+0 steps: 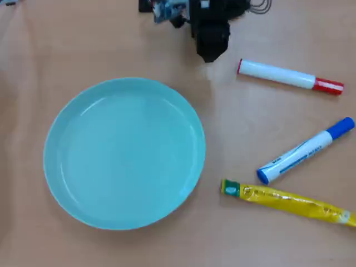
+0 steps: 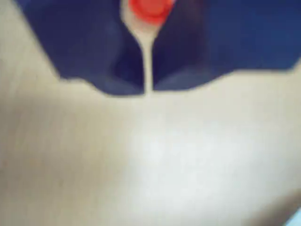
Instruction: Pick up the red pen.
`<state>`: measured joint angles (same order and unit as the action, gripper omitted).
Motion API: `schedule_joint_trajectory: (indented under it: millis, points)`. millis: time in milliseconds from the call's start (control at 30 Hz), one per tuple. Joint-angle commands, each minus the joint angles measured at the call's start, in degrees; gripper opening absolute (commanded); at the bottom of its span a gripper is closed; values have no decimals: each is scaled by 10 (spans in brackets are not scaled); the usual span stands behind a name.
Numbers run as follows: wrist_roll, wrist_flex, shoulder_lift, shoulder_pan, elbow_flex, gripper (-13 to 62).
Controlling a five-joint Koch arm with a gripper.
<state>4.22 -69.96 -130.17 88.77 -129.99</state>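
The red pen [image 1: 289,76], white-barrelled with a red cap at its right end and a thin red ring at its left, lies flat on the table at the upper right of the overhead view. My gripper [image 1: 210,54] hangs black at the top centre, left of the pen and apart from it. In the wrist view the gripper [image 2: 148,92] is blurred; its two dark jaws stand together with only a thin slit between them and hold nothing. A blurred red spot [image 2: 150,9] shows above the slit; it is the pen's red end. The pen is partly in the wrist view.
A large light-blue plate [image 1: 55,122] fills the left and middle of the table. A white marker with a blue cap [image 1: 306,150] and a yellow tube with a green end [image 1: 289,200] lie at the lower right, below the red pen.
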Motion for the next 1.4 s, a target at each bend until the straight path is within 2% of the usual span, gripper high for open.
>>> schedule_joint_trajectory:
  millis: [0,233,533,633,867,1167,1367]
  points:
    - [0,-96,-54,-24,85,-66]
    - [0,-212,-54,-127,276,-66]
    - [-5,-214,-53,-212,392,-66]
    - [-18,-207,-52,-276,410,-65]
    - [-241,-148,-27,-353,421,-63]
    - [-301,-71,54,-362,417,-64]
    - [-501,-49,110,-362,412,-62]
